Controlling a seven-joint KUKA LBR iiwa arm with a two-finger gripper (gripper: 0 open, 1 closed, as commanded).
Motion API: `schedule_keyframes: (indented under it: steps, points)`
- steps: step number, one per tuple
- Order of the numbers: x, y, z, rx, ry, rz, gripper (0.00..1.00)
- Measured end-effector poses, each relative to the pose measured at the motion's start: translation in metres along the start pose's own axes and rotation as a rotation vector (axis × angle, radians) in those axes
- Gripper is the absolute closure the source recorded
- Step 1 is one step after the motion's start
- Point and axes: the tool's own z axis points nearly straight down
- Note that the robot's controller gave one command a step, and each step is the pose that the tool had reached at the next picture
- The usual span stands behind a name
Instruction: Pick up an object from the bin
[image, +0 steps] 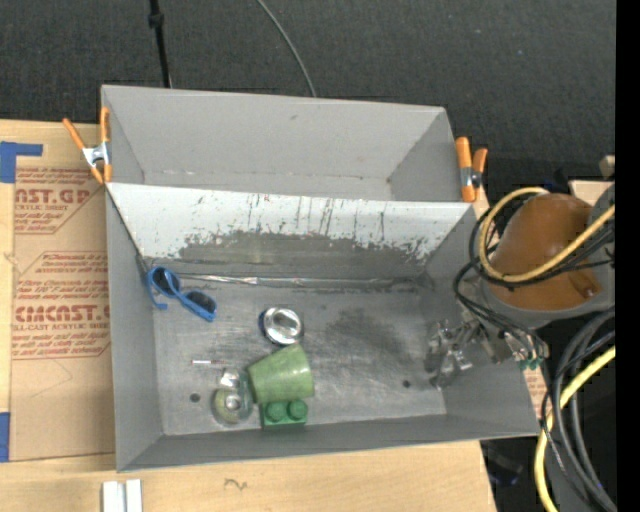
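The grey metal bin (128, 330) is taking up the middle of the view, its sloped walls running down to a flat, scuffed floor. The arm is reaching in over the right rim, its orange cover (545, 250) and looped cables hanging outside the right wall. The gripper (447, 358) is sitting low by the right wall, over bare floor, with nothing seen in it; whether it is open or closed cannot be told.

Everything loose is lying well apart from it, in the left half. A green cup (280, 374) is lying on its side near the near wall. A blue pair of toy glasses (180, 292) is resting against the foot of the left wall, farther back. A green studded block (284, 412) is touching the cup's near side. A round silver cap (282, 323) is lying just beyond the cup. A clear round piece (231, 403) is sitting just left of the block.

Open floor is stretching between the cup and the gripper, and along the far wall to the right of the glasses.
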Motion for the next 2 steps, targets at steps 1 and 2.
schedule_keyframes:
  steps: [1,2]
  points:
    - [-0.011,-0.005,-0.037,0.002,-0.004,0.006,1.0]
    - [-0.11,0.05,-0.024,-0.004,-0.006,0.08,1.0]
